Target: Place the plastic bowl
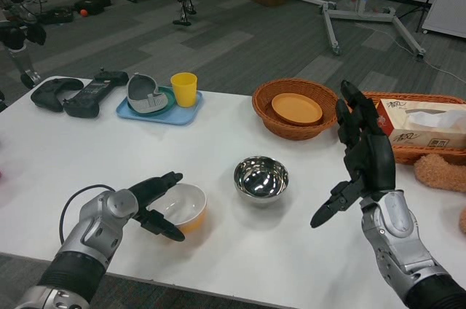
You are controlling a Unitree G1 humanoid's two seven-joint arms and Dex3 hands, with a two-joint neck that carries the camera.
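The plastic bowl [186, 207], orange outside and white inside, sits upright on the white table [218, 149] near the front left. My left hand [154, 205] lies at the bowl's left side, one finger over the rim and another under its near edge, touching it. Whether it grips the bowl is unclear. My right hand [360, 156] is raised above the table at the right, fingers spread, holding nothing.
A shiny metal bowl [261, 178] stands at centre. Behind it a wicker basket [295, 108] holds an orange plate. A blue tray [160, 108] with a yellow cup [183, 89] sits back left, beside black controllers [76, 94]. A tissue box basket [422, 127] and brown plush [440, 170] are at right.
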